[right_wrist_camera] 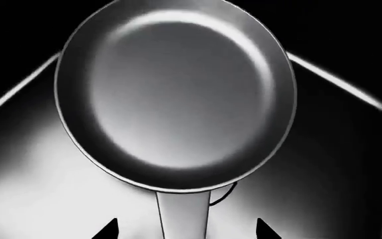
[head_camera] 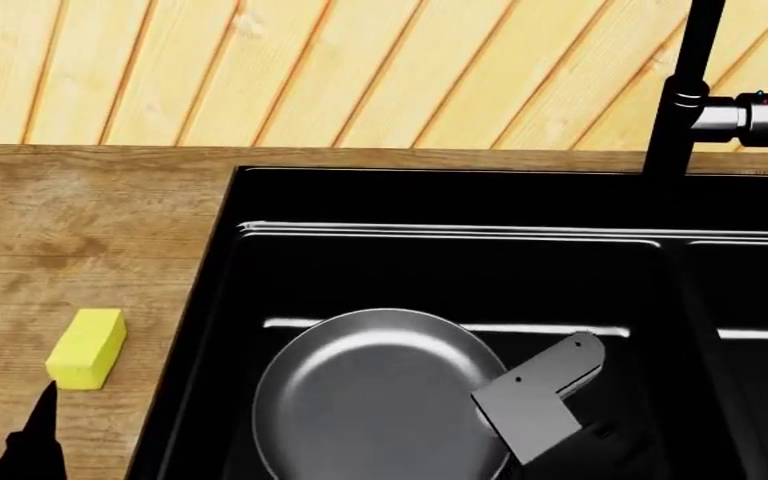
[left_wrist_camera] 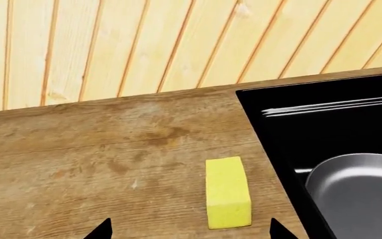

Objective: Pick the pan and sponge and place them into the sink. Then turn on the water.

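The dark-grey pan (head_camera: 371,395) lies in the left basin of the black sink (head_camera: 424,190), its flat handle (head_camera: 544,390) pointing right. In the right wrist view my right gripper (right_wrist_camera: 185,231) is open, its fingertips on either side of the pan handle (right_wrist_camera: 183,214) with gaps, above the pan (right_wrist_camera: 174,94). The yellow sponge (head_camera: 85,348) lies on the wooden counter left of the sink. My left gripper (left_wrist_camera: 189,231) is open and empty just short of the sponge (left_wrist_camera: 228,191); one fingertip (head_camera: 40,430) shows in the head view. No water falls from the faucet (head_camera: 684,90).
The wooden counter (head_camera: 77,250) ends at a plank wall (head_camera: 357,70). The faucet's chrome lever body (head_camera: 738,115) sits at the back right. The right basin (head_camera: 758,300) is partly in view. The left wrist view shows the sink's edge (left_wrist_camera: 264,129) next to the sponge.
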### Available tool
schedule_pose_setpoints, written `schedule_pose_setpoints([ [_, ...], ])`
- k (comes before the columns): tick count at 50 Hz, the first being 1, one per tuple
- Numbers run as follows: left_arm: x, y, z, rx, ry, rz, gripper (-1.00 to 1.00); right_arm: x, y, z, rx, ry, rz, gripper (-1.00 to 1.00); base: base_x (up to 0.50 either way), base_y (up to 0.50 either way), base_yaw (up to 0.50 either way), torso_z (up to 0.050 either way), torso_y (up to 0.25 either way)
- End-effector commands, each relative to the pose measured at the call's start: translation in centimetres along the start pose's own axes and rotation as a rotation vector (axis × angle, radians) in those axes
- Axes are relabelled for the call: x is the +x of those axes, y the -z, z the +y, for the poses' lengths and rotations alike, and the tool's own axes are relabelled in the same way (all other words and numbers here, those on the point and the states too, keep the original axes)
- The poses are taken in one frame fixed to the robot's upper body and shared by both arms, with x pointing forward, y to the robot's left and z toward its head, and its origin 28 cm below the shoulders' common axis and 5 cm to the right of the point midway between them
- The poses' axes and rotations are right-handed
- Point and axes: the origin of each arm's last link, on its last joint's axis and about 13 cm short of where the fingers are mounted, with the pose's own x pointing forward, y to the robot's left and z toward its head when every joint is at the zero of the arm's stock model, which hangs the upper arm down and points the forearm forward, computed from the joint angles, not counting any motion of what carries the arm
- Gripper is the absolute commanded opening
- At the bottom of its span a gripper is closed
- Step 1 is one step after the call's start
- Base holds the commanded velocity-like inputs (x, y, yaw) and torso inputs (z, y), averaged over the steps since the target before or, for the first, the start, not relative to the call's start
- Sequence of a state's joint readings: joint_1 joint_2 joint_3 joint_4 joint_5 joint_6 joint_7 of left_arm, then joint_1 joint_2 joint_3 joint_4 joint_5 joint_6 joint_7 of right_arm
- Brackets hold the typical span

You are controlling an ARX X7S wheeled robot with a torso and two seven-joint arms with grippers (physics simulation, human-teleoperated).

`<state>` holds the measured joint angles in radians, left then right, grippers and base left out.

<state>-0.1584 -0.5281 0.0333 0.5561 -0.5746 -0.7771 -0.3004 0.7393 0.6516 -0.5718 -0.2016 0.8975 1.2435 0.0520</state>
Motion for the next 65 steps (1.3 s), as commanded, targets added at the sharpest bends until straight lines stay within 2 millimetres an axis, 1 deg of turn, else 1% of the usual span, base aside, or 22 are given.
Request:
schedule_pose_setpoints([
  [1,0.0,-0.1,0.4,0.016,-0.002,-0.001,1.0,-4.2,-1.5,-0.3,0.029,0.026,-0.127,1.0,0.0,0.0,0.0,0.0,0.0],
  [2,0.0,-0.1,0.5,0.014,-0.004,-0.001,1.0,-4.5,-1.5,-0.3,0.028,0.033,-0.131,1.0,0.0,0.0,0.0,0.0,0.0],
  [3,0.1,-0.3,0.5,0.014,-0.005,-0.003,1.0,-5.6,-1.8,-0.3,0.045,0.039,-0.176,1.0,0.0,0.0,0.0,0.0,0.0],
  [6,-0.1,-0.7,0.8,0.015,0.001,-0.005,1.0,-7.6,-2.2,-0.3,0.087,0.064,-0.25,1.0,0.0,0.0,0.0,0.0,0.0],
  [9,0.6,-1.4,-0.1,0.019,0.011,-0.014,1.0,-9.2,-2.2,-0.2,0.127,0.092,-0.313,1.0,0.0,0.0,0.0,0.0,0.003],
  [12,0.7,-2.1,0.2,0.022,0.025,-0.021,1.0,-10.1,-1.8,0.0,0.155,0.108,-0.351,1.0,0.0,0.0,0.0,0.0,0.0],
  [14,1.2,-2.6,-0.6,0.029,0.034,-0.02,1.0,-10.4,-1.4,0.2,0.175,0.127,-0.365,1.0,0.0,0.0,0.0,0.0,0.0],
  [16,1.9,-3.1,-1.4,0.044,0.034,-0.012,1.0,-10.5,-1.0,0.4,0.186,0.138,-0.37,1.0,0.0,0.0,0.0,0.0,0.0],
  [19,2.0,-3.7,-1.3,0.052,0.047,-0.004,1.0,-10.6,-0.7,0.5,0.199,0.15,-0.376,1.0,0.0,0.0,0.0,0.0,0.0],
  [22,2.1,-4.6,-1.2,0.049,0.073,0.004,1.0,-10.7,-0.7,0.6,0.2,0.155,-0.381,1.0,0.0,0.0,0.0,0.0,0.0],
  [23,2.2,-4.7,-1.3,0.053,0.079,0.038,1.0,-10.7,-0.7,0.6,0.203,0.157,-0.38,1.0,0.0,0.0,0.0,0.0,0.0],
  [25,2.6,-4.6,-1.4,0.076,0.063,0.095,1.0,-10.7,-0.7,0.8,0.197,0.156,-0.384,1.0,0.0,0.0,0.0,0.0,0.0],
  [26,2.9,-4.3,-1.4,0.123,0.043,0.116,1.0,-10.7,-0.7,0.8,0.196,0.157,-0.381,1.0,0.0,0.0,0.0,0.0,0.0],
  [28,3.1,-4.1,-1.4,0.067,0.078,0.168,1.0,-10.6,-0.6,0.9,0.161,0.184,-0.353,1.0,0.0,0.0,0.0,0.0,0.0],
  [30,3.8,-3.8,-1.4,0.066,0.09,0.198,1.0,-10.6,-0.6,1.0,0.17,0.177,-0.362,1.0,0.0,0.0,0.0,0.0,0.0],
  [35,5.3,-3.4,-1.8,0.04,0.077,0.236,1.0,-10.9,-1.1,1.1,0.183,0.203,-0.391,1.0,0.0,0.0,0.0,0.0,0.0],
  [38,6.0,-3.0,-2.5,0.033,0.076,0.265,1.0,-11.1,-1.4,1.1,0.189,0.211,-0.414,1.0,0.0,0.0,0.0,0.0,0.0],
  [41,6.6,-3.0,-3.2,0.015,0.09,0.278,1.0,-11.3,-1.6,1.1,0.189,0.222,-0.429,1.0,0.0,0.0,0.0,0.0,0.0],
  [46,7.4,-3.1,-4.1,0.016,0.112,0.285,1.0,-10.9,-1.5,1.2,0.194,0.213,-0.425,1.0,0.0,0.0,0.0,0.0,0.0],
  [51,7.8,-2.9,-4.0,0.006,0.112,0.296,1.0,-10.6,-1.7,1.3,0.194,0.197,-0.433,1.0,0.0,0.0,0.0,0.0,0.0],
  [54,8.4,-2.8,-3.5,-0.013,0.092,0.304,1.0,-10.5,-1.7,1.6,0.191,0.173,-0.444,1.0,0.0,0.0,0.0,0.0,0.0],
  [65,8.6,-1.8,-2.4,-0.008,0.042,0.326,1.0,-10.7,-1.5,1.6,0.199,0.177,-0.443,1.0,0.0,0.0,0.0,0.0,0.0],
])
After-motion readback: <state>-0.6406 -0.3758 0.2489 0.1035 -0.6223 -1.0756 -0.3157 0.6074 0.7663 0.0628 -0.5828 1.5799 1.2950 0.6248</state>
